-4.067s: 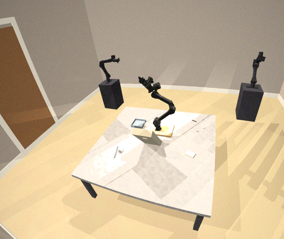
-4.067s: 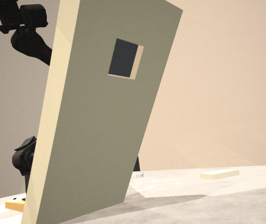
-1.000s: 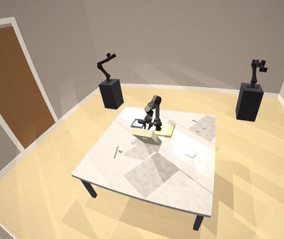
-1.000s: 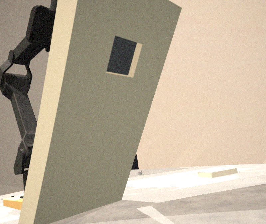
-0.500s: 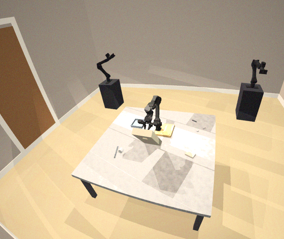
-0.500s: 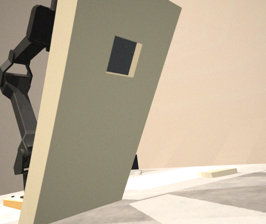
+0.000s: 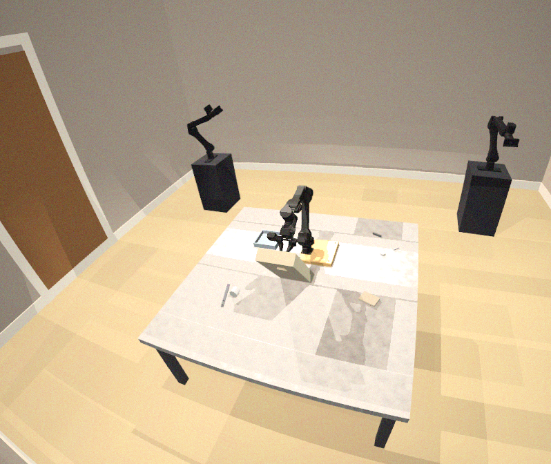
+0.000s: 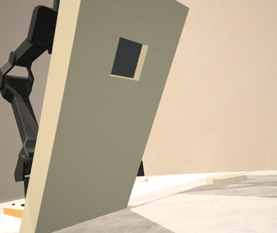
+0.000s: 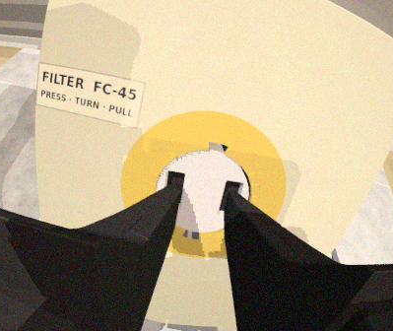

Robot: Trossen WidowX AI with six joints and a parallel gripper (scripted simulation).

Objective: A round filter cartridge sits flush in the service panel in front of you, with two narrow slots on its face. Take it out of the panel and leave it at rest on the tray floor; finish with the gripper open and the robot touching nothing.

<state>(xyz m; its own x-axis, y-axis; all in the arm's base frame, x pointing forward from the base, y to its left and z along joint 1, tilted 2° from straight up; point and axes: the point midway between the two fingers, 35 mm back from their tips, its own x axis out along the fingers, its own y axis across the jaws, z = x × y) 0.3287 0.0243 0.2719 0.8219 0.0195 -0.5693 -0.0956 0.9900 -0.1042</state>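
The service panel [image 7: 278,257] [image 8: 95,125] [image 9: 197,74] stands tilted on the table. The white round cartridge face [image 9: 204,167] sits inside a yellow ring in the wrist view, with one dark slot on each side; the top and exterior views do not show it. My gripper [image 9: 203,196] [image 7: 286,247] is partly open, with bare cartridge face between its fingers. One fingertip is at each slot; whether the tips are inside cannot be told. The blue-grey tray [image 7: 264,246] lies on the table beside the panel and appears empty from afar.
A yellow-orange plate [image 7: 323,252] lies by the arm's base. A grey bar [image 7: 225,295] and a white cylinder [image 7: 234,290] lie in front of the panel. A tan block [image 7: 369,298] [image 8: 229,179] and a small dark piece [image 7: 376,234] lie to the right.
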